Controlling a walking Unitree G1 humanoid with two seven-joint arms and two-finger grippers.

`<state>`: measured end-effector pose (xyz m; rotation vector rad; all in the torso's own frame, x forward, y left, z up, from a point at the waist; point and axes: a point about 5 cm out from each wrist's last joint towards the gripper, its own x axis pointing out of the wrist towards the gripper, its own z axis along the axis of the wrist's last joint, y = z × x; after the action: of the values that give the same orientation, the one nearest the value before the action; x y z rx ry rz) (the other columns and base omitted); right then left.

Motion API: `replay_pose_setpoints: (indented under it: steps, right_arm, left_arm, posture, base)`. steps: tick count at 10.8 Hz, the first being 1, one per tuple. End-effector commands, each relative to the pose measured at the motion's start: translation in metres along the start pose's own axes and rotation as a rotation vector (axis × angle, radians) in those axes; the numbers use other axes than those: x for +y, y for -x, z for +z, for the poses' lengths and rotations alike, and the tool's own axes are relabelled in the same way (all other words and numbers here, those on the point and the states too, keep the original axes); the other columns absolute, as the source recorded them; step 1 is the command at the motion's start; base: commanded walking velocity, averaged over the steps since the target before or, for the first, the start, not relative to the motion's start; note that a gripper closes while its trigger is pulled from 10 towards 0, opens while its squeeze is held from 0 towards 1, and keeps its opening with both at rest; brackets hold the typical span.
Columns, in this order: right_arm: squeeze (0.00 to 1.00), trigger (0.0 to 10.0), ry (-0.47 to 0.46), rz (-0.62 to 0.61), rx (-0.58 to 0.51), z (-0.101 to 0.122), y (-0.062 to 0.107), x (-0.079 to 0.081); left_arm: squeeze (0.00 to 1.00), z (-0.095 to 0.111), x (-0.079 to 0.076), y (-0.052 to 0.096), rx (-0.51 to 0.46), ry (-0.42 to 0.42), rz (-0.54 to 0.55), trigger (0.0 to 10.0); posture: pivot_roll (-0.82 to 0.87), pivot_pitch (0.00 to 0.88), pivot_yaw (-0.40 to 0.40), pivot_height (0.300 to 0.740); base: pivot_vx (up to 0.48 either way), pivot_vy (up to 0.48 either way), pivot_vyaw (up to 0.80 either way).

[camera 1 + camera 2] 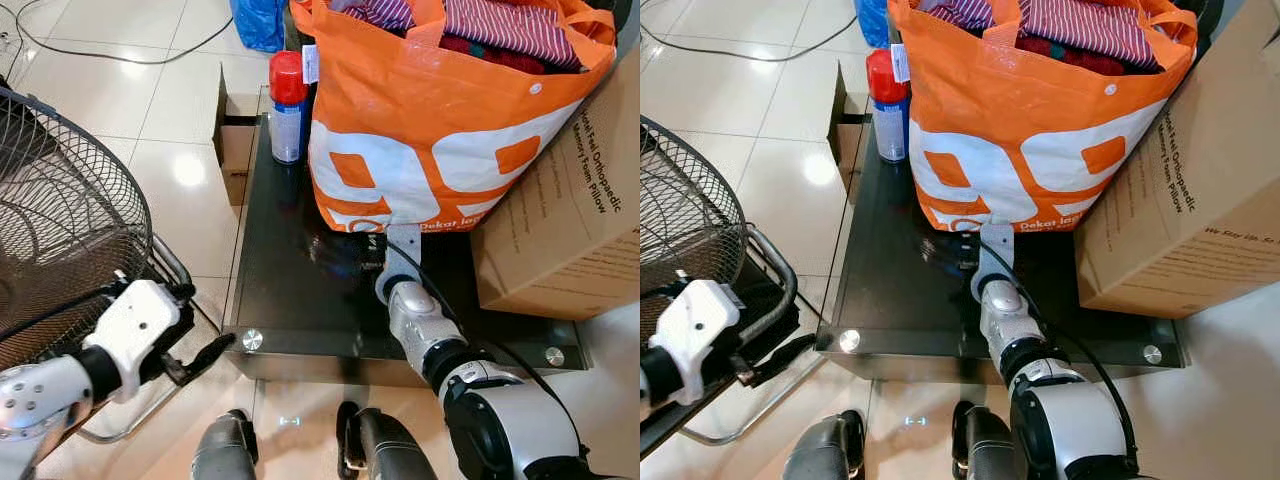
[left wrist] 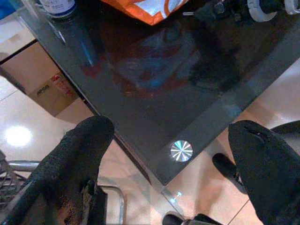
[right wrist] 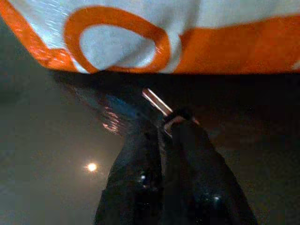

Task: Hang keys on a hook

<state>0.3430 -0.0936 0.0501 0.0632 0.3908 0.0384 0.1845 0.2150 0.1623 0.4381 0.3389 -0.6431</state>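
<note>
My right gripper (image 3: 164, 125) rests low over the black glass table (image 1: 290, 300), right in front of the orange shopping bag (image 1: 430, 120). Its fingers are shut on the keys (image 3: 157, 101); a thin metal piece and a bit of ring stick out past the fingertips toward the bag. In the eye views that gripper (image 1: 372, 247) sits in the dark reflection under the bag. My left gripper (image 1: 205, 352) hangs open off the table's front left corner (image 2: 181, 151), with nothing between its wide-spread fingers (image 2: 89, 140).
A red-capped spray can (image 1: 288, 105) stands at the table's back left. A large cardboard box (image 1: 570, 220) crowds the right side. A standing fan's wire cage (image 1: 60, 220) is close on my left, and a small box (image 1: 235, 150) sits on the tiled floor.
</note>
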Motion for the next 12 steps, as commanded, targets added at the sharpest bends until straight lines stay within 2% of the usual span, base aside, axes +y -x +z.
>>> replay_pose_setpoints:
  steps: [1, 4, 8, 11, 12]
  right_arm:
    - [0.00, 0.0, -0.014, -0.029, 0.031, -0.007, 0.001, -0.004]
    - [0.00, 0.0, -0.026, -0.100, 0.056, -0.012, 0.002, -0.013]
    - [0.00, 0.0, -0.059, -0.098, 0.033, -0.016, 0.004, -0.025]
    - [0.00, 0.0, -0.044, 0.107, -0.102, -0.020, 0.015, -0.039]
    - [0.00, 0.0, -0.038, 0.205, -0.160, -0.019, 0.026, -0.044]
  left_arm:
    - [0.48, 0.001, -0.002, 0.004, 0.006, -0.006, -0.012, 10.0]
    - [0.48, 0.002, -0.001, 0.007, 0.015, -0.012, -0.015, 10.0]
    - [0.48, -0.001, -0.003, 0.005, 0.016, -0.006, -0.016, 10.0]
    - [0.47, -0.006, -0.008, -0.008, -0.028, 0.035, 0.010, 10.0]
    - [0.48, -0.009, -0.009, -0.017, -0.049, 0.050, 0.022, 10.0]
  posture:
    - [0.15, 0.308, -0.070, 0.732]
    - [0.15, 0.308, -0.062, 0.732]
    - [0.14, 0.275, -0.063, 0.732]
    - [0.08, 0.175, -0.098, 0.732]
    - [0.05, 0.129, -0.103, 0.732]
  base:
    - [0.000, 0.000, 0.00]
    - [0.000, 0.000, 0.00]
    - [0.000, 0.000, 0.00]
    - [0.000, 0.000, 0.00]
    - [0.000, 0.000, 0.00]
